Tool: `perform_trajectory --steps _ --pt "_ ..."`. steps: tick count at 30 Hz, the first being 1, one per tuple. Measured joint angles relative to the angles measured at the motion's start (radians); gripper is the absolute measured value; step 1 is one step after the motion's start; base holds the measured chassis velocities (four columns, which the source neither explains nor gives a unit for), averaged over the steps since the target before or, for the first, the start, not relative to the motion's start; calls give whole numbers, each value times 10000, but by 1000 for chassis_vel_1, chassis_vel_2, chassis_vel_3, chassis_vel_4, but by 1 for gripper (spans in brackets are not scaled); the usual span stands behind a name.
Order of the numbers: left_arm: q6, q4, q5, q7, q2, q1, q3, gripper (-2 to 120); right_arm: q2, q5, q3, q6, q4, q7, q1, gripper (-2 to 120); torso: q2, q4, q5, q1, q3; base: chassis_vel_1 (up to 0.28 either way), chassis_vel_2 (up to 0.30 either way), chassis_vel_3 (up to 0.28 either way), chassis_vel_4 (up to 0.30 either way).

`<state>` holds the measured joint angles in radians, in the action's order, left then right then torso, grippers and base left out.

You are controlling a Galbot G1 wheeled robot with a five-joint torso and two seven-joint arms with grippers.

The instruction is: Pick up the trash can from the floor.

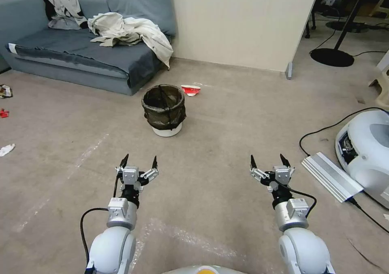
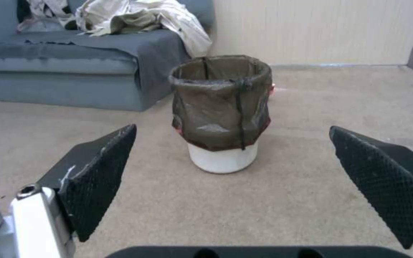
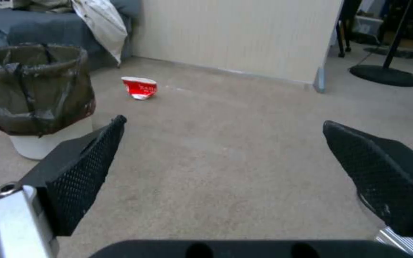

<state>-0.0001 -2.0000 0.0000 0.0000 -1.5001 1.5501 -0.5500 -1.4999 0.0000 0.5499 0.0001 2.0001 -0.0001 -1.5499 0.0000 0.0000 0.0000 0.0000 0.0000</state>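
Reaching well means bringing the spread left hand (image 1: 138,163) squarely onto the trash can (image 1: 164,109) ahead, right hand (image 1: 267,162) spread alongside.

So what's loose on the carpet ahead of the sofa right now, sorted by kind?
Trash can: 1, upright.
Crushed red-and-white cup: 1, behind the can.
Small litter scraps at the carpet's left edge: 3.
Total: 5.
Left tool and right tool hang open, short of the can.
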Motion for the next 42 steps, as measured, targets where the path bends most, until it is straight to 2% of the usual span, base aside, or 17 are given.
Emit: perform_trajectory --steps 12,15,19,20,21,22,24,25,32,42 --pt "10 0 -2 0 0 0 1 100 0 6 2 -18 21 0 -1 100 0 0 1 0 0 0 0 0 0" --pt "405 -322 -219 11 -58 41 45 100 9 228 68 -346 393 -61 -85 100 0 2 0 0 1 0 0 0 0" --pt "2041 -1736 -1113 235 -343 187 318 100 88 1263 403 -1842 2040 -344 -482 100 0 -2 1 0 0 0 0 0 0" --pt "2041 -1736 -1113 235 -343 187 318 100 88 1263 403 -1842 2040 -344 -482 100 0 -2 1 0 0 0 0 0 0" --pt "2486 -2152 -1368 296 -419 246 387 100 116 1562 498 -2209 2494 -437 -585 100 0 -3 -4 -1 0 0 0 0 0" --pt "2537 -2302 -1435 251 -366 352 321 100 176 1753 543 -2088 2517 -559 -596 100 0 -7 -3 0 -1 0 0 0 0" --pt "2541 -2355 -1439 175 -297 436 216 100 231 1889 572 -1900 2472 -637 -603 100 0 2 4 0 0 0 0 0 0" --pt "2502 -2396 -1439 111 -198 530 93 100 290 2033 588 -1525 2362 -693 -598 100 1 3 1 -1 0 0 0 0 0" --pt "1993 -2311 -1504 105 -102 672 -243 100 406 2441 623 -219 1887 -895 -562 100 0 0 0 0 0 0 0 0 0" --pt "1956 -2312 -1524 29 -160 765 -205 100 429 2569 628 68 1791 -1013 -564 100 0 -1 0 0 0 0 0 0 0"
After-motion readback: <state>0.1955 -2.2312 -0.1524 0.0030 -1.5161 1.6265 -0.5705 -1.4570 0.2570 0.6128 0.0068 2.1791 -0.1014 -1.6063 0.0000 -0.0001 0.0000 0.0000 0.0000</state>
